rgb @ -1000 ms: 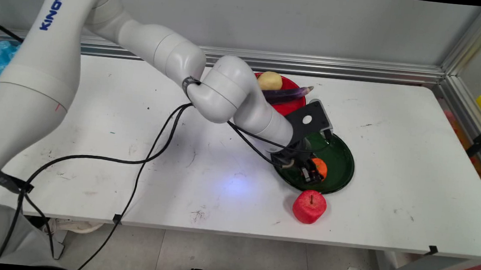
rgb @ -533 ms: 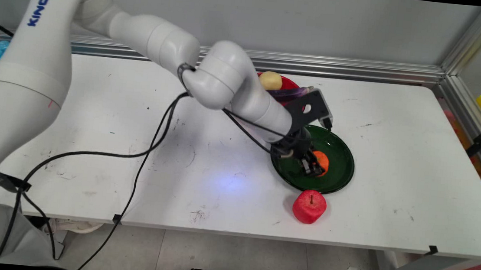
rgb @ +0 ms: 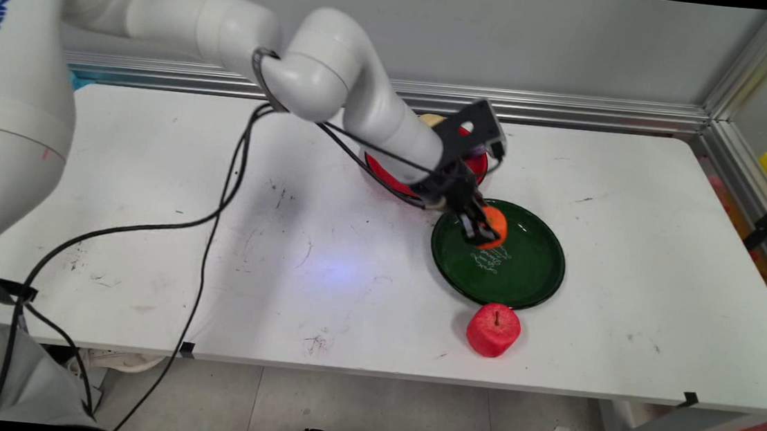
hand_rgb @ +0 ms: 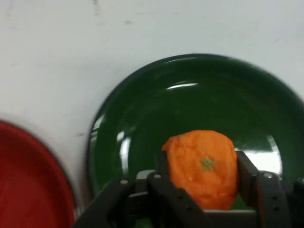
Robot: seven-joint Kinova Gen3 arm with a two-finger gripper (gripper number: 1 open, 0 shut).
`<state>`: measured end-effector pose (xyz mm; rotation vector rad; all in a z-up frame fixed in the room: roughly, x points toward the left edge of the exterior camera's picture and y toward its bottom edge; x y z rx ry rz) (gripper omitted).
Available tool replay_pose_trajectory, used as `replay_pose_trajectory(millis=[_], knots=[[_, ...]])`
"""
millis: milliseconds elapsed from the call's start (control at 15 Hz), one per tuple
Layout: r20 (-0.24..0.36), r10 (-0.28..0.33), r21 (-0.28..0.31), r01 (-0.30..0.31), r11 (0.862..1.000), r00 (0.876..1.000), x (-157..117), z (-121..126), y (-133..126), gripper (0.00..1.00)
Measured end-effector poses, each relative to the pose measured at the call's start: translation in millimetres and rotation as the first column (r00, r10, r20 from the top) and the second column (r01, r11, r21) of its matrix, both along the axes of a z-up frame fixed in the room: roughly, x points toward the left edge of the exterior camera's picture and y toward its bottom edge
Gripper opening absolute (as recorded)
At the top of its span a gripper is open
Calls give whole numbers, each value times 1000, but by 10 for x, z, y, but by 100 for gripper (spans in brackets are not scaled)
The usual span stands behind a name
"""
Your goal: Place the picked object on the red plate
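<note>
Nearest the table's (rgb: pixel 628 278) front edge sits a red apple (rgb: pixel 493 330), stem up, just off the rim of the green plate (rgb: pixel 531 270). Nothing else stands close to it. The plate lies flat behind the apple, its middle bare but for faint lettering. Above the plate's far left part hangs the gripper (rgb: pixel 483 228), clamped on an orange (rgb: pixel 494 225); in the hand view the orange (hand_rgb: pixel 203 162) sits squeezed between the two fingers (hand_rgb: pixel 247 176), lifted off the green plate (hand_rgb: pixel 142 123) below. Farther back, a red plate (rgb: pixel 475 164) lies mostly hidden behind the wrist, something yellowish peeping over it. The arm reaches in from the upper left, elbow high, forearm slanting down to the right, black cables drooping to the table.
</note>
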<state>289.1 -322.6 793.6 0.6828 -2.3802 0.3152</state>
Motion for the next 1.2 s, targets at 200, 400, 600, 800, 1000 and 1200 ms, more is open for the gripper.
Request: replay_pose_trajectory(millis=[200,400,600,800,1000,1200], knots=[[12,12,-10,-12,1000,1000,249,77,-110,0],[22,25,-25,-24,999,999,474,113,-229,0],[30,34,-39,-33,999,999,642,93,-338,0],[35,38,-49,-36,998,999,753,35,-433,0],[42,38,-63,-36,997,998,850,-57,-556,0],[46,42,-80,-38,996,998,906,-147,-689,0]])
